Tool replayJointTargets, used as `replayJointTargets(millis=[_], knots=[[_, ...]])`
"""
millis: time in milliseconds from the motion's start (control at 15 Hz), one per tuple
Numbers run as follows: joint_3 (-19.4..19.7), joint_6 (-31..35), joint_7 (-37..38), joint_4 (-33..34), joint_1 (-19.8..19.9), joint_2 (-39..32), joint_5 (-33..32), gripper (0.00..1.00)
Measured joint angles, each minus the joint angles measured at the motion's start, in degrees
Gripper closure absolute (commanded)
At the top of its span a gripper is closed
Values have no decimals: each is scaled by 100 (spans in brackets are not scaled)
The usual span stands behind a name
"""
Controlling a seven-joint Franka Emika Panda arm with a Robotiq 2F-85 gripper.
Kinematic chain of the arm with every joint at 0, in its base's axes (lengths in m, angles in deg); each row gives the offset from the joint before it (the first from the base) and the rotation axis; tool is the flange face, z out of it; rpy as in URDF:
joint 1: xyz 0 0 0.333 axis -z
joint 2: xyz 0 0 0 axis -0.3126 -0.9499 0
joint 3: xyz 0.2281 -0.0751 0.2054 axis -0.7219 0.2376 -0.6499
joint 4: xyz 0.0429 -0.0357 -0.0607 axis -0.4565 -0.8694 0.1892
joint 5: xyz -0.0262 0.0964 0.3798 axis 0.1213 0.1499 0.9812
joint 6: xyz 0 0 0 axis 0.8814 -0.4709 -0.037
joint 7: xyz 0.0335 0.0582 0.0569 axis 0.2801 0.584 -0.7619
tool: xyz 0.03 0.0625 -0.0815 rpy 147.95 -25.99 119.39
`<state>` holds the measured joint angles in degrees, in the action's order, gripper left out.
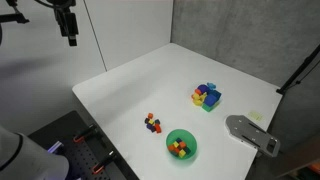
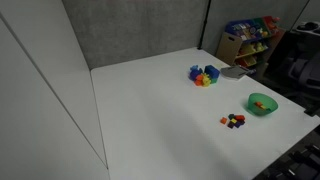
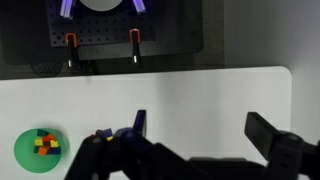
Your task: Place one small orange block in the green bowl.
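**Hand high and empty, block far below it**

Your hand [image 1: 68,30] hangs well above the left part of the table [image 1: 120,90], with its fingers [image 3: 268,135] spread apart and nothing between them. That height looks like a travel pose: it clears everything and lets the wrist camera look down over part of the work area before you commit.

The small orange block [image 1: 152,122] sits in a tight cluster of loose cubes on the table, well apart from the hand and far beneath it. The cubes are small here, but you can still tell which one is orange. In the wrist view the cluster [image 3: 103,134] peeks out just beside one finger, partly hidden by it.

The green bowl [image 1: 181,145] stands near that cluster, a little farther from the hand, and already holds several coloured blocks. The grey metal tray [image 1: 207,96] lies off to one side, clear of the likely path.

You will probably need a long descent to the cluster before any grasp.
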<state>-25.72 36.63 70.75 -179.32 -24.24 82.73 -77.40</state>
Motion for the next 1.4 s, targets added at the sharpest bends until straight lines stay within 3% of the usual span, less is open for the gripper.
replayJointTargets(millis=[333,600,1133,1400], knots=[[-3,7,0,-4,3,0,-1,0],[-4,381,-1,-9,61,-86,-68,0],[135,1672,-123,-173,369,-876,-531,0],[384,2724,-370,-484,494,-1470,-746,0]])
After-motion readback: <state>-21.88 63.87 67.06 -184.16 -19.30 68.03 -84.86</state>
